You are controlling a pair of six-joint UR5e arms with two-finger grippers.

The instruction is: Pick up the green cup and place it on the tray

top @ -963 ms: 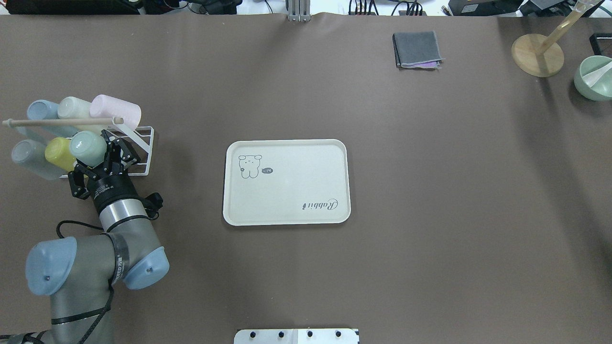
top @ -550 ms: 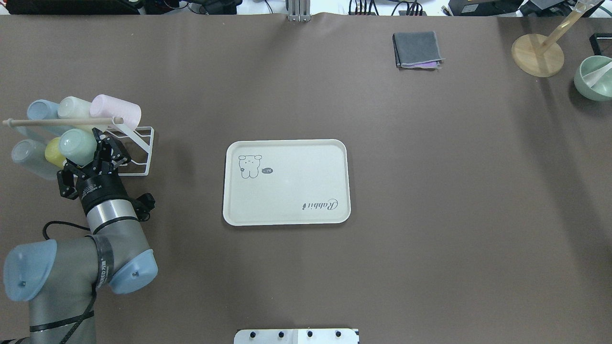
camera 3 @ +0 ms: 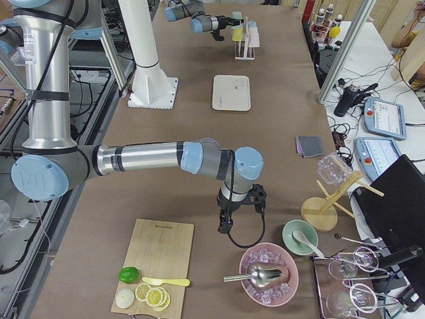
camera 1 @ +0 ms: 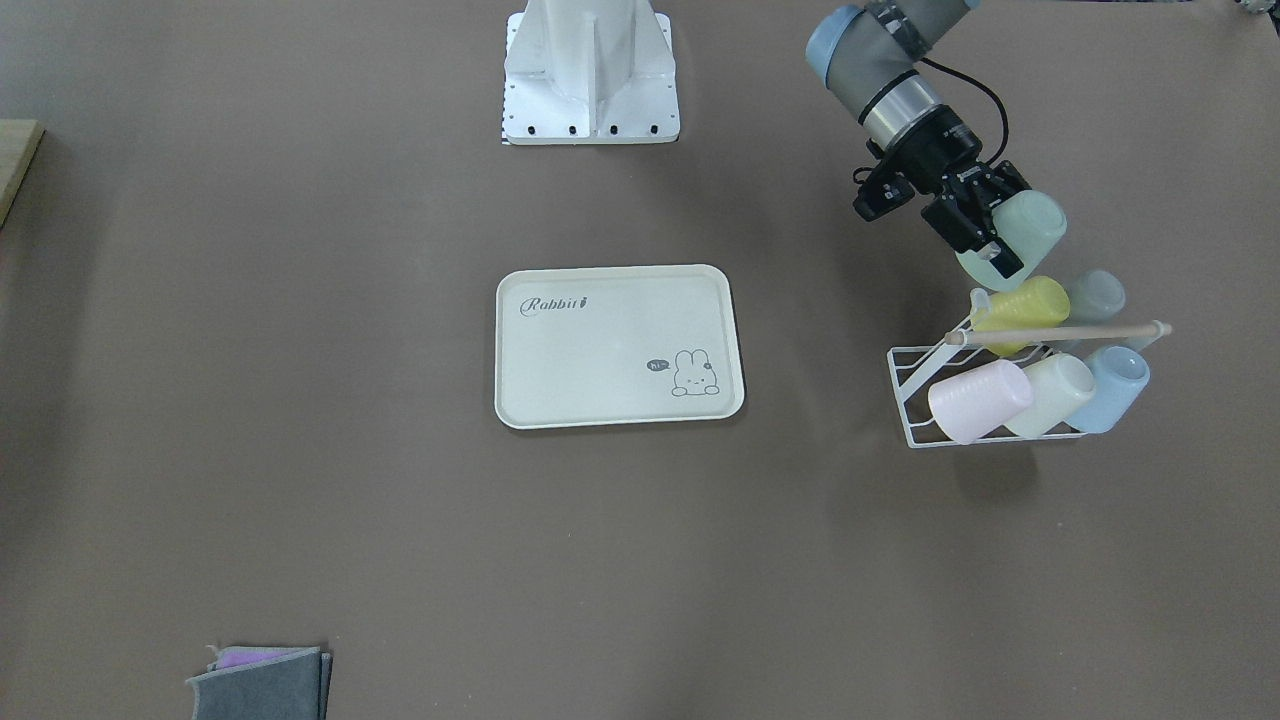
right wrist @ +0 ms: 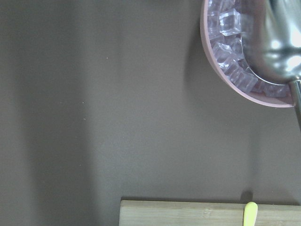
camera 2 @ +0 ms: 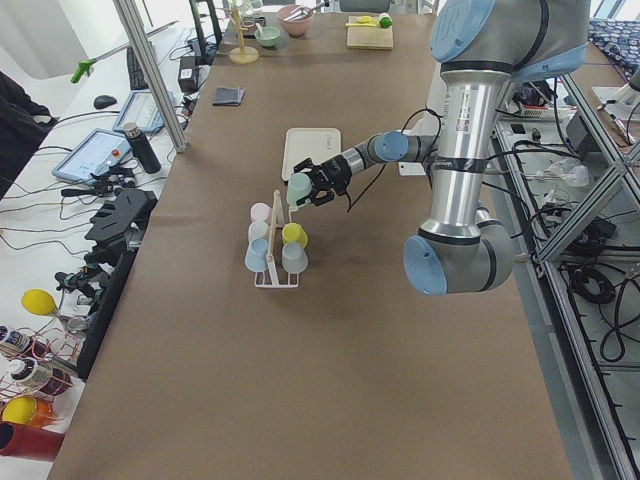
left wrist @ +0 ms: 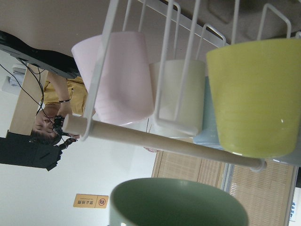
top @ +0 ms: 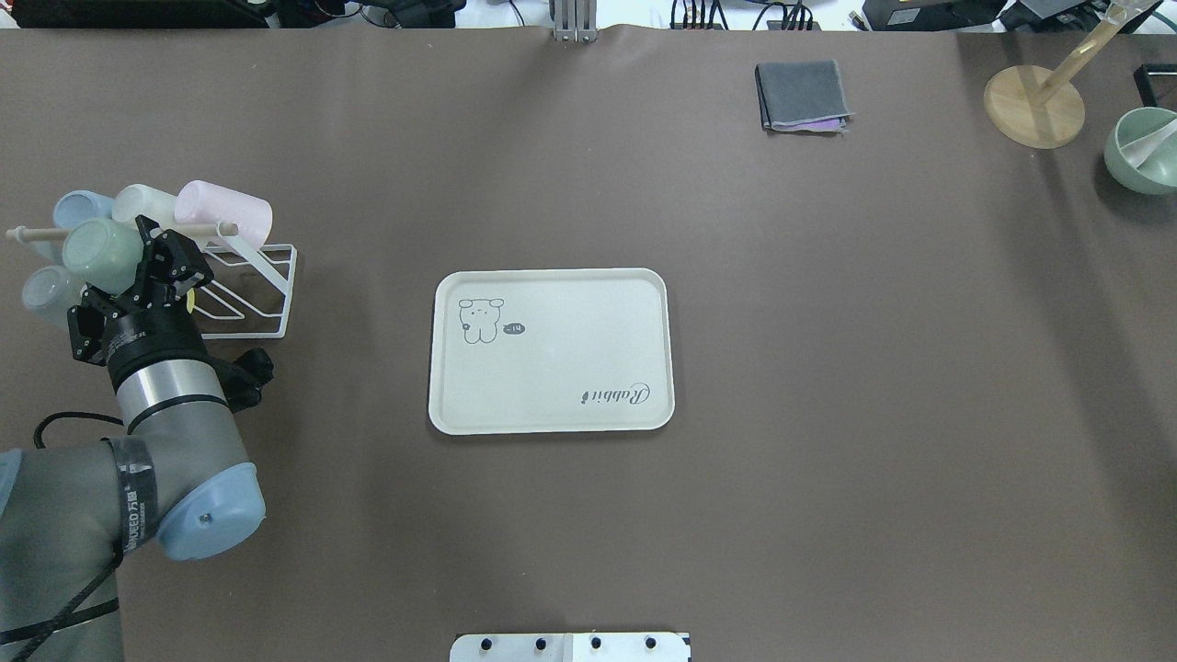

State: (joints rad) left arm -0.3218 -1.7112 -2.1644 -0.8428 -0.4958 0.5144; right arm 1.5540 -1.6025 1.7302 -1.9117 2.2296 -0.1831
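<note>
My left gripper (top: pixel 138 267) is shut on the mint-green cup (top: pixel 99 253) and holds it upside down in the air, above the near end of the white wire rack (top: pixel 267 285). In the front-facing view the green cup (camera 1: pixel 1028 232) hangs just above the yellow cup (camera 1: pixel 1020 300). Its rim fills the bottom of the left wrist view (left wrist: pixel 178 205). The cream tray (top: pixel 552 349) with "Rabbit" lettering lies bare at the table's middle, well to the right of the cup. My right gripper (camera 3: pixel 226 226) shows only in the exterior right view, open and empty.
The rack holds pink (top: pixel 225 207), cream (top: pixel 138 200), light blue (top: pixel 69 207) and grey-blue (top: pixel 41 290) cups under a wooden rod. A folded grey cloth (top: pixel 802 95), a wooden stand (top: pixel 1034 106) and a green bowl (top: pixel 1143 149) sit at the far right.
My left gripper has carried the green cup straight up off the rack. The yellow cup is now hidden under the arm in the overhead view.
</note>
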